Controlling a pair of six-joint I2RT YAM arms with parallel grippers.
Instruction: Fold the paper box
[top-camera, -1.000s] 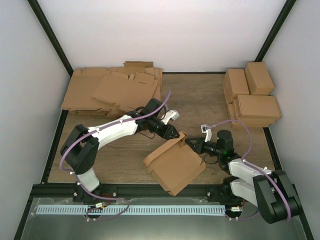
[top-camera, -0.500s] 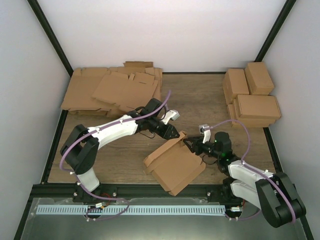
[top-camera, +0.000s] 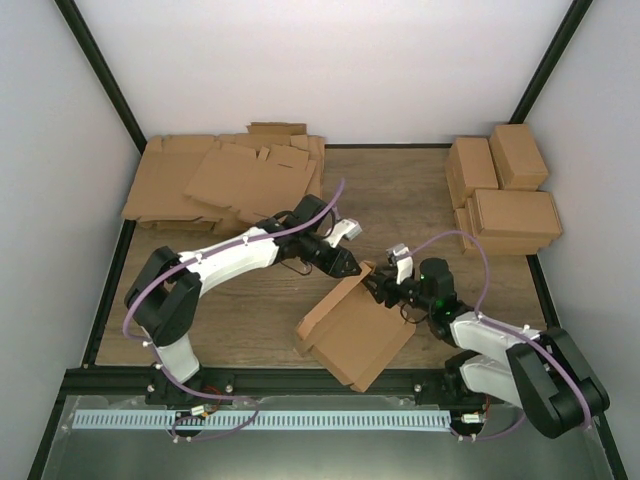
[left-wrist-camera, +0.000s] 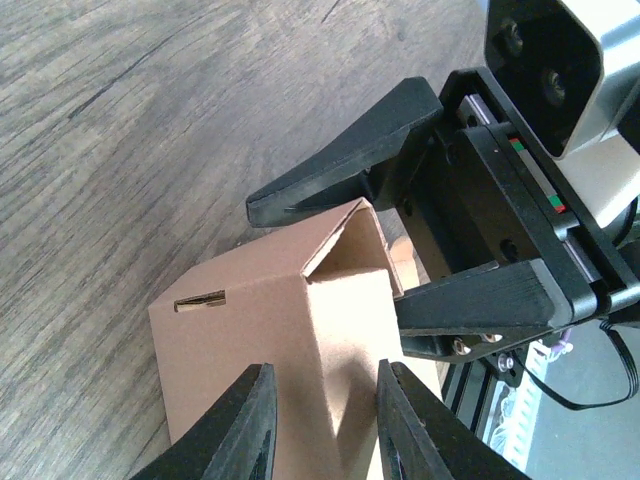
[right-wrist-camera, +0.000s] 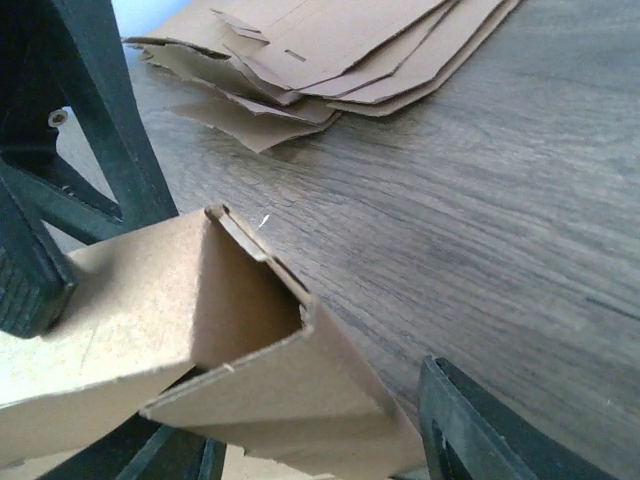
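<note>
The paper box (top-camera: 352, 332) is a plain brown cardboard tray, tilted, near the table's front middle. My left gripper (top-camera: 350, 268) comes in from the back left and holds the box's far corner. In the left wrist view its fingers (left-wrist-camera: 325, 375) press on both sides of the corner ridge of the box (left-wrist-camera: 250, 330). My right gripper (top-camera: 378, 289) reaches the same corner from the right. Its jaws (left-wrist-camera: 330, 265) stand wide, one finger on each side of the raised flap. In the right wrist view the box wall (right-wrist-camera: 250, 370) lies between those fingers (right-wrist-camera: 320, 455), apart from the right one.
A thick heap of flat cardboard sheets (top-camera: 230, 180) lies at the back left, also seen in the right wrist view (right-wrist-camera: 330, 50). Several folded boxes (top-camera: 505, 190) are stacked at the back right. A black frame rail (top-camera: 300, 378) runs along the near table edge just below the box.
My right gripper has opened its jaws and slid left toward the box's far corner. The box has shifted slightly. The left gripper keeps its hold.
</note>
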